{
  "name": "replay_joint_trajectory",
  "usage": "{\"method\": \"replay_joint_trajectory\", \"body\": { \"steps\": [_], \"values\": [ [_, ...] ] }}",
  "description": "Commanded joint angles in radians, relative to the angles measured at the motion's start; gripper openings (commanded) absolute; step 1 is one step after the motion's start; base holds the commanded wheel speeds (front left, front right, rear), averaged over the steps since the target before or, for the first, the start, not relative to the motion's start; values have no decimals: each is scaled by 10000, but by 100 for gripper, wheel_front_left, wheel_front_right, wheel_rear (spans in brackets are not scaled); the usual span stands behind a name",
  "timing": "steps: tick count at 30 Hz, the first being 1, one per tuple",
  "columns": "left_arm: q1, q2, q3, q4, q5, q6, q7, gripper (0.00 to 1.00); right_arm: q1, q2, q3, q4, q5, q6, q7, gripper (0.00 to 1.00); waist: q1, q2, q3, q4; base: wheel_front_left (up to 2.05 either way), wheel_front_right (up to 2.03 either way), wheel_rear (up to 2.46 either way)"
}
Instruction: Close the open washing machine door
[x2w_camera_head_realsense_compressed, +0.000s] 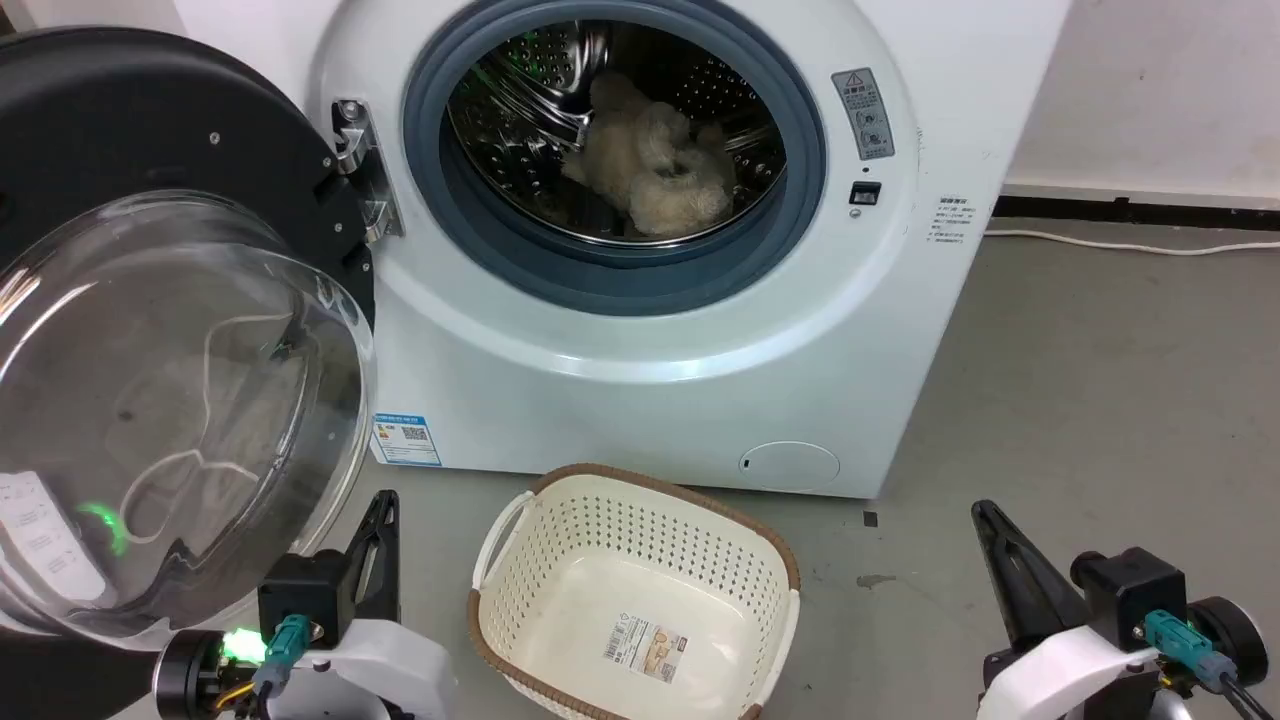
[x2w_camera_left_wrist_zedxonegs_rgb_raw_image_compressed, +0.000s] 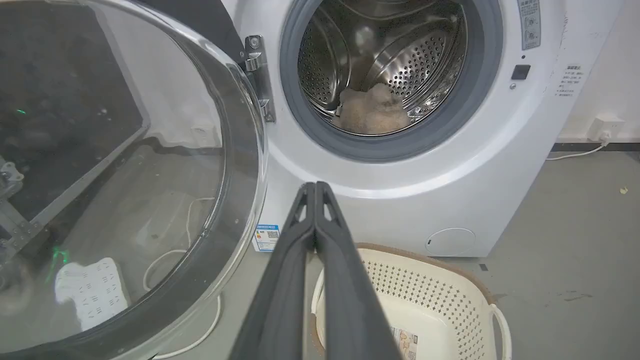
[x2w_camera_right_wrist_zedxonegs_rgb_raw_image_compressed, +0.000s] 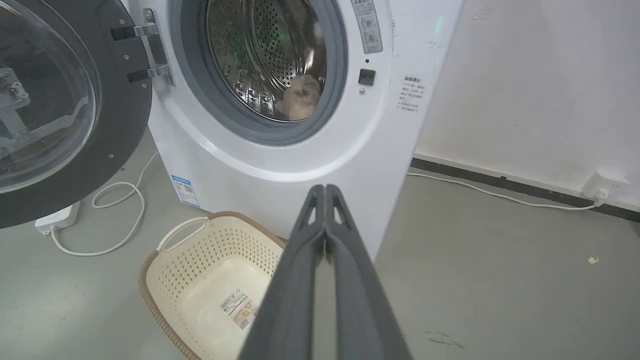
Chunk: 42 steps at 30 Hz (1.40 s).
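Note:
The white washing machine (x2w_camera_head_realsense_compressed: 640, 400) (x2w_camera_left_wrist_zedxonegs_rgb_raw_image_compressed: 400, 200) (x2w_camera_right_wrist_zedxonegs_rgb_raw_image_compressed: 280, 170) faces me, its steel drum holding a beige fluffy item (x2w_camera_head_realsense_compressed: 650, 160). The washing machine door (x2w_camera_head_realsense_compressed: 170, 400) (x2w_camera_left_wrist_zedxonegs_rgb_raw_image_compressed: 125, 165) (x2w_camera_right_wrist_zedxonegs_rgb_raw_image_compressed: 60, 110) stands swung wide open on its metal hinge (x2w_camera_head_realsense_compressed: 360, 170), black rim and clear glass bowl filling the left of the head view. My left gripper (x2w_camera_head_realsense_compressed: 385, 497) (x2w_camera_left_wrist_zedxonegs_rgb_raw_image_compressed: 315, 185) is shut, empty, low beside the door's lower right edge. My right gripper (x2w_camera_head_realsense_compressed: 980, 507) (x2w_camera_right_wrist_zedxonegs_rgb_raw_image_compressed: 325, 187) is shut too, empty, low at the right in front of the machine.
A cream perforated basket (x2w_camera_head_realsense_compressed: 520, 560) (x2w_camera_left_wrist_zedxonegs_rgb_raw_image_compressed: 465, 295) (x2w_camera_right_wrist_zedxonegs_rgb_raw_image_compressed: 165, 260) sits empty on the grey floor between my arms, just in front of the machine. A white cable and power strip (x2w_camera_right_wrist_zedxonegs_rgb_raw_image_compressed: 55, 220) lie under the door. A wall with a socket (x2w_camera_right_wrist_zedxonegs_rgb_raw_image_compressed: 602, 185) stands to the right.

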Motion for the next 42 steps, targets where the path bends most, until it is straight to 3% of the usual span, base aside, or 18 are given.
{"method": "replay_joint_trajectory", "body": {
  "steps": [1,36,37,42],
  "values": [
    [77,1,7,-41,28,28,3,0,-115,43,-5,-51,-60,8,5,0,0,0,0,0,0,0,0],
    [77,1,7,-41,28,28,3,0,-115,43,-5,-51,-60,8,5,0,0,0,0,0,0,0,0],
    [0,0,-6,2,-2,-2,0,100,2,0,-4,2,4,0,0,100,0,0,0,0,0,0,0],
    [4,0,-32,3,-7,5,-50,100,8,-1,-13,13,72,0,-44,100,0,0,0,-2,0,0,0]
  ]
}}
